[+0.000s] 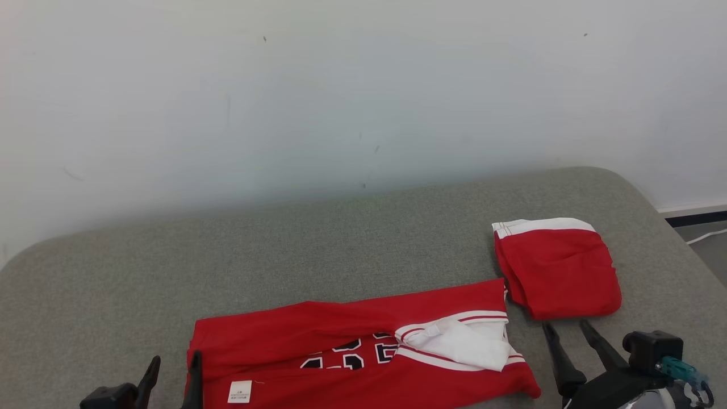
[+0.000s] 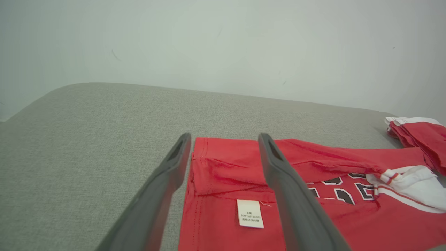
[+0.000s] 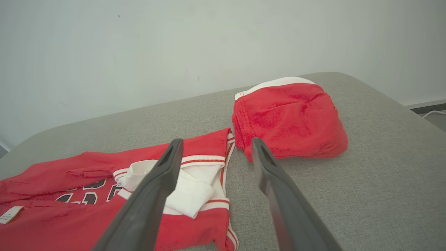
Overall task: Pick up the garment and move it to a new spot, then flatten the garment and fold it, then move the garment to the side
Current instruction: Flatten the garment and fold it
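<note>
Red jersey (image 1: 363, 341) lying half-folded along the near edge of the grey table (image 1: 341, 244).

Black white-edged characters show on its front, partly covered by a fold. A white label (image 2: 250, 213) carries tiny print, perhaps ending "100%". A smaller folded red-and-white piece (image 1: 559, 272) lies just to its right. The left gripper (image 1: 176, 358) and the right gripper (image 1: 564, 324) both have their jaws apart, holding nothing.

Red numbered jersey (image 1: 341, 326) loosely folded lengthwise, lying flat, wrinkled.
</note>
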{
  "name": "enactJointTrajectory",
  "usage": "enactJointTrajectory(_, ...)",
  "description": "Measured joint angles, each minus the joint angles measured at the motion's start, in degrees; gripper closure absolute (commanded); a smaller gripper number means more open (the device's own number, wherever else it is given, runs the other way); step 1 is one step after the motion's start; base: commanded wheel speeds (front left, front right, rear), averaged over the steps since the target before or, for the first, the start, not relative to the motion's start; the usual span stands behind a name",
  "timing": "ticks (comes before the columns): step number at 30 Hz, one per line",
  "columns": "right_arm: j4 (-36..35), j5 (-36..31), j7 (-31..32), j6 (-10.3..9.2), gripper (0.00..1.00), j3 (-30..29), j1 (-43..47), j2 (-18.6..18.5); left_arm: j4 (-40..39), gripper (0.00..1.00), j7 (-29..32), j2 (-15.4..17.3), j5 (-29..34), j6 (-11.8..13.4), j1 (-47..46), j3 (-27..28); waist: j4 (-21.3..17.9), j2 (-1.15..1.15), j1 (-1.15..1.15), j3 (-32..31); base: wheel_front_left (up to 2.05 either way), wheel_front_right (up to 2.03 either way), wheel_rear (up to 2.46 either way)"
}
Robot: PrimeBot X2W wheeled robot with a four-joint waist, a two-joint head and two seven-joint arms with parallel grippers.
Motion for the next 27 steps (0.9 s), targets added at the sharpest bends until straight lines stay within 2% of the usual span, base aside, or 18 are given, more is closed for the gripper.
enactJointTrajectory(8, 4.71, -1.16, 11.92, -0.26, 0.00, 3.02, -6.86, -2.08, -2.81, 0.00, 1.42, -0.75, 0.88, 0.31, 0.19, -0.11, 0.76, 0.00, 0.00, 1.52, 0.00, 0.00, 0.00)
enactJointTrajectory(13, 9.31, 0.29, 19.07, -0.26, 0.00, 3.48, -11.37, -1.49, -3.78, 0.00, 2.25, -1.02, 2.50, 0.47, 0.18, -0.51, 1.66, 0.00, 0.00, 2.30, 0.00, 0.00, 0.00)
enactJointTrajectory(19, 13.00, 2.79, 25.74, 0.75, 0.00, 5.45, -13.19, 0.00, -4.75, 0.00, 3.33, -1.04, 3.80, 0.47, 0.13, -0.90, 2.96, 0.01, 0.00, 3.07, 0.00, 0.00, 0.00)
enactJointTrajectory(27, 18.57, 3.11, 31.22, 0.69, 0.00, 6.22, -16.41, -0.09, -6.23, 0.00, 4.56, -1.19, 5.08, 0.48, -0.55, -2.01, 5.30, 0.01, 0.00, 4.76, 0.00, 0.00, 0.00)
